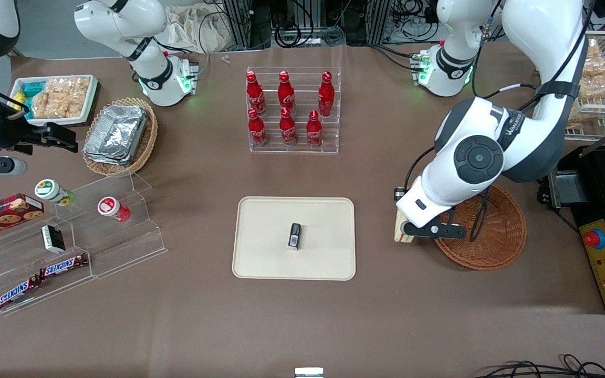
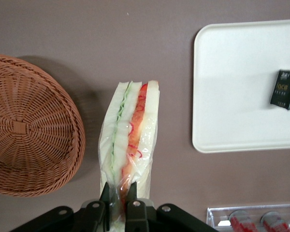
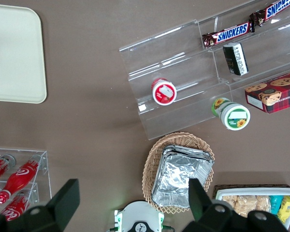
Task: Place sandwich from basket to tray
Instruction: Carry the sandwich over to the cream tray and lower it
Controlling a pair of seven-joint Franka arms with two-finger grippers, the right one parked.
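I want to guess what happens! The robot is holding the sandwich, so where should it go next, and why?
Probably sideways toward the tray. The pincer is shut on the sandwich, which hangs above bare table between the basket and the tray, so it is out of the basket but not yet over the tray. It should aim for the bare part, away from the small black box there.

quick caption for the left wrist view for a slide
Hand shut on sandwich, between basket and tray.
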